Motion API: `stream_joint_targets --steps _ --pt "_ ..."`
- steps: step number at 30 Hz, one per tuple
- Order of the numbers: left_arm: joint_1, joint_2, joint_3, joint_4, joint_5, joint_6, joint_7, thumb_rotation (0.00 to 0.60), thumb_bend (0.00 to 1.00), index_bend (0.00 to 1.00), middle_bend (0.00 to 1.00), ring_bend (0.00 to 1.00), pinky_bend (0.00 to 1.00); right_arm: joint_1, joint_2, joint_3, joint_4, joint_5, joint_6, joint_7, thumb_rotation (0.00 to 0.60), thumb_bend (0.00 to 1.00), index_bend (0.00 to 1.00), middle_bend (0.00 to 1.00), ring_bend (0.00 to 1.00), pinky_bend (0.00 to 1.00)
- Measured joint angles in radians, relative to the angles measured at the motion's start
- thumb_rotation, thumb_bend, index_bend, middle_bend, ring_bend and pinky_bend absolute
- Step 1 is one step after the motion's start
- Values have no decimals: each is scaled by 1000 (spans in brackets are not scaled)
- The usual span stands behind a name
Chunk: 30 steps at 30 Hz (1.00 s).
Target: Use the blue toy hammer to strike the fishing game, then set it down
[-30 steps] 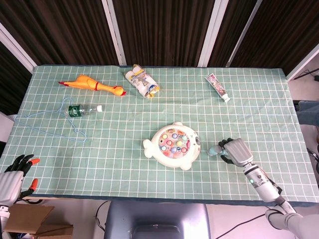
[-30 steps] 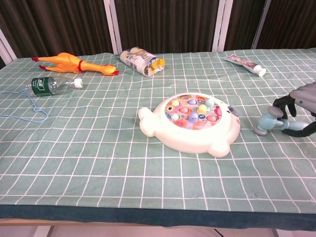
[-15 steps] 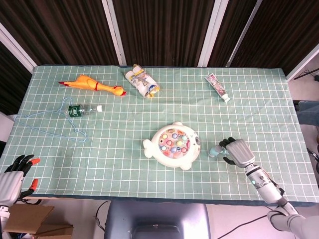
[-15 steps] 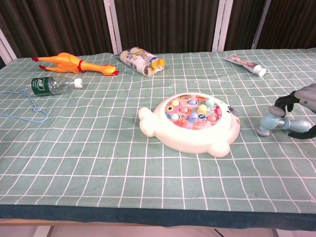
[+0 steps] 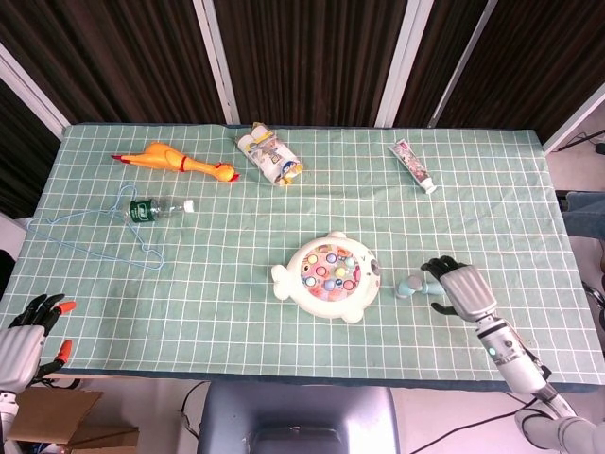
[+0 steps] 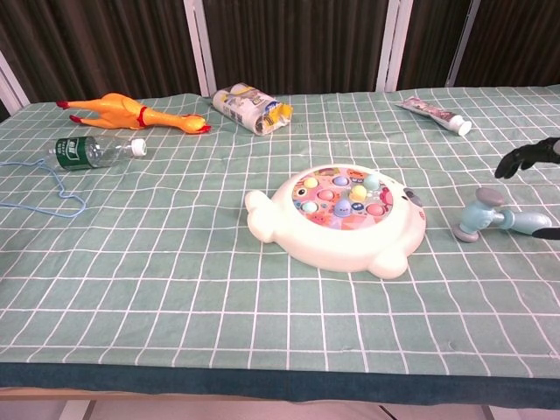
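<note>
Blue toy hammer (image 6: pixel 493 215) lies flat on the green checked cloth (image 5: pixel 236 284), just right of the fishing game (image 5: pixel 328 276), its head toward the game. The right hand (image 5: pixel 460 288) hovers over the handle end with fingers spread, gripping nothing. The left hand (image 5: pixel 26 326) hovers at the table's near left corner, fingers apart, empty.

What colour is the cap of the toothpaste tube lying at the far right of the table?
White. The toothpaste tube shows its cap best in the chest view.
</note>
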Motion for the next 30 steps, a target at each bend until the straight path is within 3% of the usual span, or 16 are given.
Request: stream_joint_targets --steps 3,8,11,16,18,30 --pt "3 -1 1 0 6 8 4 600 444 228 110 63 252 -31 39 18 -81 16 59 -26 600 263 406 398 321 634" --pt "8 -5 5 -1 14 19 21 600 444 228 110 63 252 -102 143 32 -291 42 151 -108 600 262 326 306 192 287" --pt "12 -8 8 -2 20 28 36 600 444 228 110 64 252 -153 227 30 -452 70 189 -174 600 261 249 233 113 183" --pt "18 -15 13 -4 39 44 61 600 444 226 110 64 252 -260 383 28 -704 161 245 -283 600 261 186 187 82 168" --pt "20 -17 16 -5 45 50 70 600 444 225 110 64 252 -301 423 30 -748 199 270 -311 600 261 170 176 73 168" --pt "17 -29 15 0 54 49 81 600 445 218 111 63 252 -352 410 44 -741 165 313 -336 600 261 163 171 68 167"
